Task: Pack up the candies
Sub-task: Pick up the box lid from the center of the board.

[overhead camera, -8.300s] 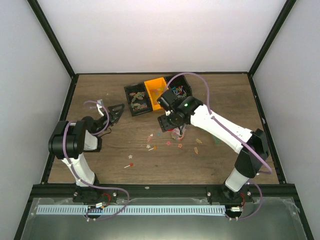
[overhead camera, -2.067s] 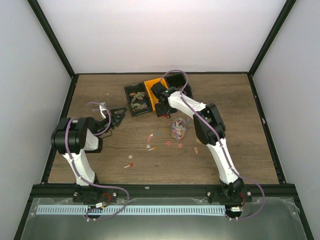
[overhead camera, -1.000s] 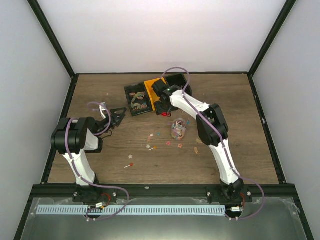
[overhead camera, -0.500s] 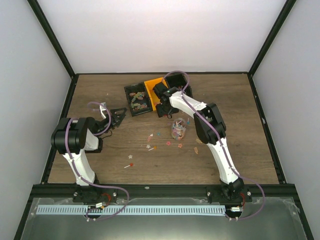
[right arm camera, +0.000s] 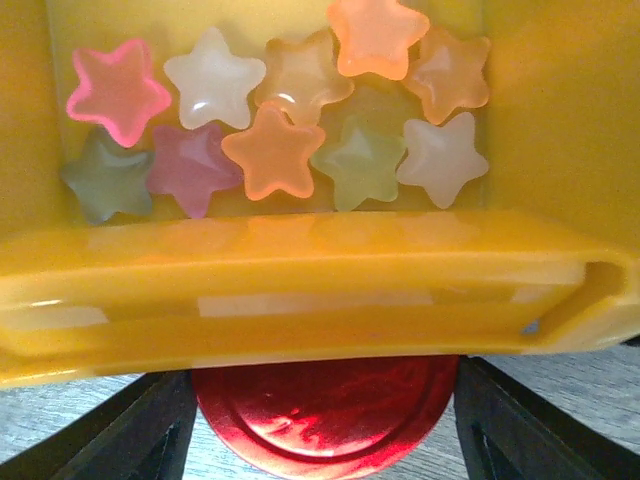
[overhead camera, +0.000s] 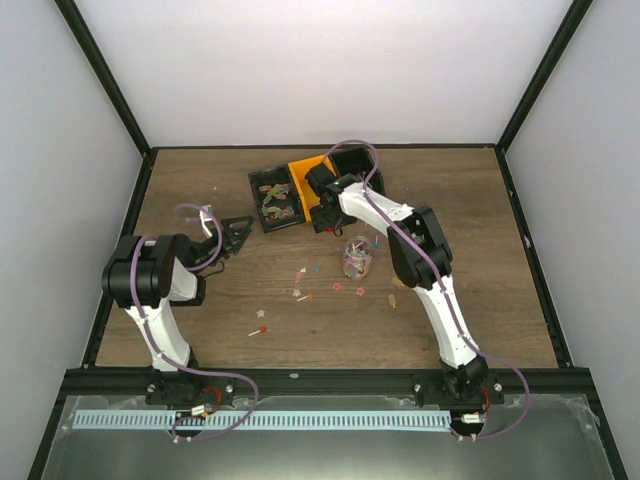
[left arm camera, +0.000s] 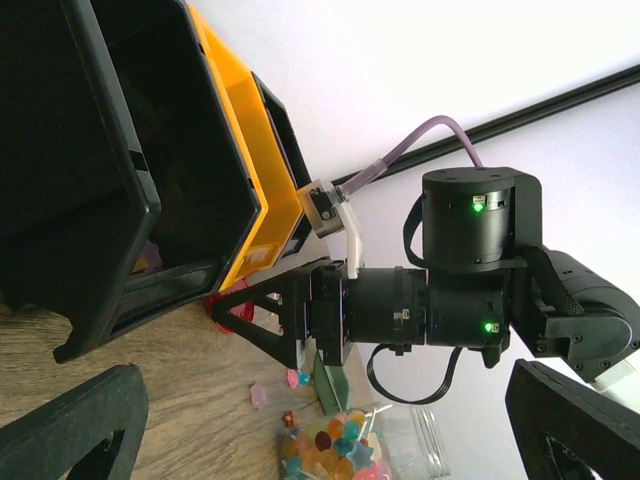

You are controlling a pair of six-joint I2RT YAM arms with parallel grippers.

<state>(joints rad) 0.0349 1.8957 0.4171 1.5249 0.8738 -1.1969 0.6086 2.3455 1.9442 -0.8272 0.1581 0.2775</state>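
Left end effector [overhead camera: 233,232] hangs spread open near the worktop [overhead camera: 480,300] left edge. At the far middle, an orange bin [overhead camera: 308,178] sits between the left black bin [overhead camera: 272,198] and the right black bin [overhead camera: 358,165], all hard plastic. We count ten glossy star candies [right arm camera: 275,150] in the orange one. Right end effector [overhead camera: 322,220] straddles a round red lid [right arm camera: 325,420] and we can't tell if it's pinching. More candies fill the clear jar [overhead camera: 356,258].

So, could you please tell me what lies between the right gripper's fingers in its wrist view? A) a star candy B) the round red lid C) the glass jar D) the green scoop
B: in the right wrist view the round red lid lies on the wood inside the open right gripper, just outside the near wall of the orange bin.
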